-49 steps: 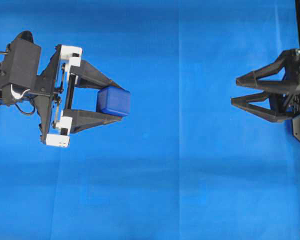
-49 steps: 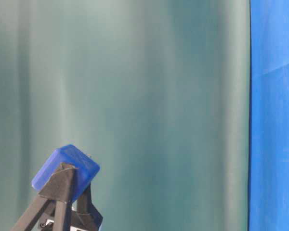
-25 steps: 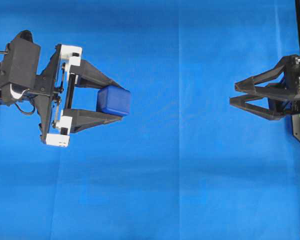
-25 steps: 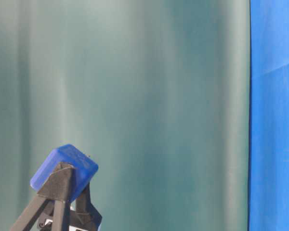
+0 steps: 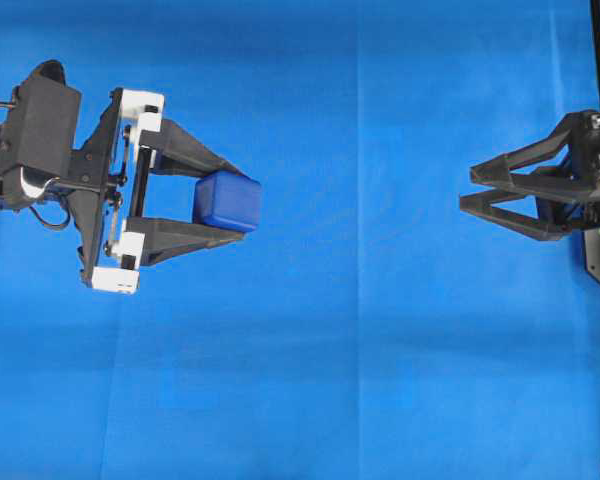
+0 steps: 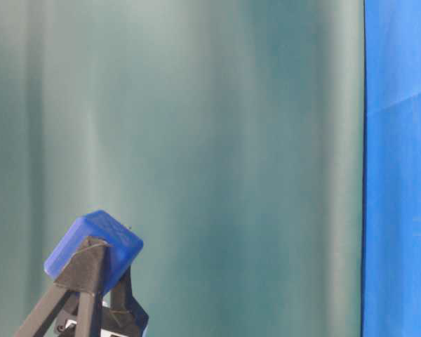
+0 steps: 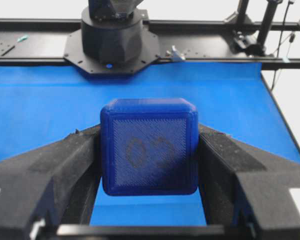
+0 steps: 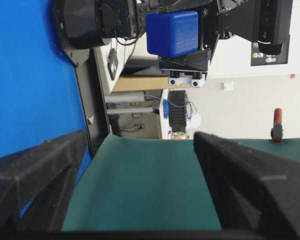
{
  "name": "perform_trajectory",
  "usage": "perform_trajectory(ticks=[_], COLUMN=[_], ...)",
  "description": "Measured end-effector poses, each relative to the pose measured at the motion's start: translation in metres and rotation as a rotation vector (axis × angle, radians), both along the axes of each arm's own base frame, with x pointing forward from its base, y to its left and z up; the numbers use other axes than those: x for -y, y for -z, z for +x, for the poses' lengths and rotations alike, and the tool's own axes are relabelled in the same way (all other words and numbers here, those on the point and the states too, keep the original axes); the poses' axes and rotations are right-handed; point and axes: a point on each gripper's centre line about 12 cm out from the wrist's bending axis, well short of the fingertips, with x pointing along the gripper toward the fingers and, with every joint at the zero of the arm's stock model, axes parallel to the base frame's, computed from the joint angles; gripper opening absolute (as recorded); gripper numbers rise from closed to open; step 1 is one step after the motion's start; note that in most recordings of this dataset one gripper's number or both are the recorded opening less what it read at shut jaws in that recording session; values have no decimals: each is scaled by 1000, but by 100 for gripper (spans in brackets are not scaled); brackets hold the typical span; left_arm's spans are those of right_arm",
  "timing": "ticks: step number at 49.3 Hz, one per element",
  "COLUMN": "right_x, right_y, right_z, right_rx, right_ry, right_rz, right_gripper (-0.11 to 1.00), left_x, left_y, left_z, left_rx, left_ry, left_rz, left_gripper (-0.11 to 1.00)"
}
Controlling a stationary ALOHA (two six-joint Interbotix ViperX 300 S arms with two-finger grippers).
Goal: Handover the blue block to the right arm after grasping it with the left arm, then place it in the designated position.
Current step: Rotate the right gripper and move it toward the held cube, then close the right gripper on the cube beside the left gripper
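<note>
End effectors in view: two. Left end effector (image 5: 225, 203), black with white blocks at the finger bases, is closed on the one small dark-blue rounded-edge cube (image 5: 227, 201), both fingers pressed against opposite faces; a faint embossed numeral shows on the face toward the wrist camera. Cube is held clear above the blue cloth-covered bench (image 5: 360, 360). Well apart across the bench, the all-black right end effector (image 5: 466, 187) stands spread wide, holding nothing.

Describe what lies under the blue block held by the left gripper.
Under the blue block, clamped in the left gripper, only blue cloth shows. The patch directly beneath is covered by the block itself.
</note>
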Motion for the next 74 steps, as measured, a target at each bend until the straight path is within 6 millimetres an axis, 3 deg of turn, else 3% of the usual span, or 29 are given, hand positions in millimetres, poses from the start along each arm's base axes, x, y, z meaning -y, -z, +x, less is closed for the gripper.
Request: perform_trajectory(ticks=[26, 33, 74], right_x=[0, -1, -4], right_y=[0, -6, -24], right_z=[0, 9, 137], right_rx=[1, 3, -75], right_ry=[-2, -9, -25], right_rz=[2, 3, 4], right_gripper=[95, 95, 95], left_x=[-1, -1, -1], left_y=[1, 1, 1], left_z=[0, 0, 0], left_rx=[-2, -2, -3], left_ry=[-2, -2, -2], left_rz=[0, -1, 0], left_gripper=[48, 48, 48])
